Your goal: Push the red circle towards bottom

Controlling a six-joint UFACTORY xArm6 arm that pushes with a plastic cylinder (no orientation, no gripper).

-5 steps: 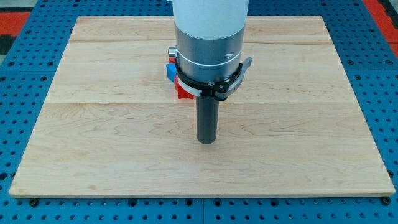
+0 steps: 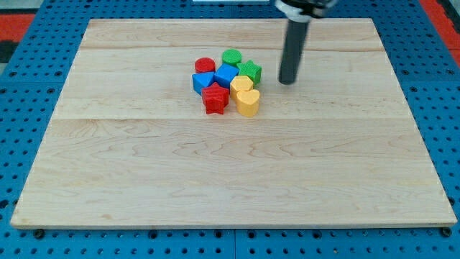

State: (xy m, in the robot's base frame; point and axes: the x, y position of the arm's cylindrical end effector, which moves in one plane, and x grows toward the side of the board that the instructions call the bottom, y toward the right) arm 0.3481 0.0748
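Red circle (image 2: pixel 205 65) sits at the top-left of a tight block cluster, touching the blue blocks (image 2: pixel 215 76), above the red star (image 2: pixel 215 98). My tip (image 2: pixel 287 80) rests right of the green star (image 2: pixel 249 71), apart from it, touching no block; it grips nothing.

red circle (image 2: pixel 205 65): low round block, lying flat at the cluster's upper left corner, touching the blue blocks, well to the view's left of the end effector (image 2: pixel 287 81).

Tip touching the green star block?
Apart. The camera view shows bare wood between my tip and the green star, tip on the view's right.
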